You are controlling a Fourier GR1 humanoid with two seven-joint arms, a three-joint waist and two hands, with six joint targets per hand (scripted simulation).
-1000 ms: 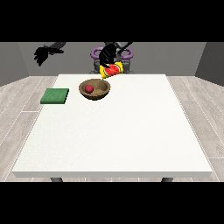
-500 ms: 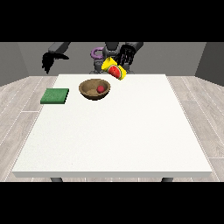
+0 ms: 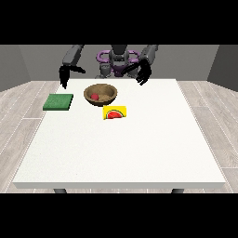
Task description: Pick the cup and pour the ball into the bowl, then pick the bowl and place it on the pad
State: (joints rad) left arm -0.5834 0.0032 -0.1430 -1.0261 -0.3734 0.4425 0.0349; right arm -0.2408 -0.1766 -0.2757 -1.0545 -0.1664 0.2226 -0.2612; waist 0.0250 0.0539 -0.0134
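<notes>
One yellow cup [image 3: 115, 112] lies on its side below the hand at the view's right [image 3: 143, 74], whose fingers hang loose, near one brown bowl [image 3: 100, 94] holding one red ball [image 3: 95, 96].

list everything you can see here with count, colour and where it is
table: one, white, fills the middle of the view
pad: one, green, flat on the table near its left edge
bowl: one, brown, on the table right of the pad
ball: one, red, inside the bowl
cup: one, yellow with a red watermelon picture, lying on the table just in front of the bowl, to its right
hand at the view's left: one, black, raised above the table's far left corner, holding nothing
hand at the view's right: one, black, raised above the table's far edge, holding nothing
</notes>
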